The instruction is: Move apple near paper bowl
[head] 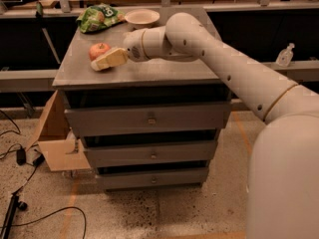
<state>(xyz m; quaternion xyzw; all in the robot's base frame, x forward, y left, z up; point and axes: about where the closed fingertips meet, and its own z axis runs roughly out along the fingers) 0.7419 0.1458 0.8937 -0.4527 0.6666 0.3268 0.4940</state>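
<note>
The red-orange apple [98, 49] sits on the left part of the grey cabinet top [164, 66]. My gripper [103, 60] reaches in from the right and is right against the apple's near side, low over the top, partly covering it. The paper bowl [142, 18], off-white and shallow, stands at the back of the top, to the right of and behind the apple, apart from it.
A green snack bag [99, 17] lies at the back left of the top, next to the bowl. The cabinet has three drawers [149, 118]. An open cardboard box [57, 138] and cables [20, 156] lie on the floor at the left.
</note>
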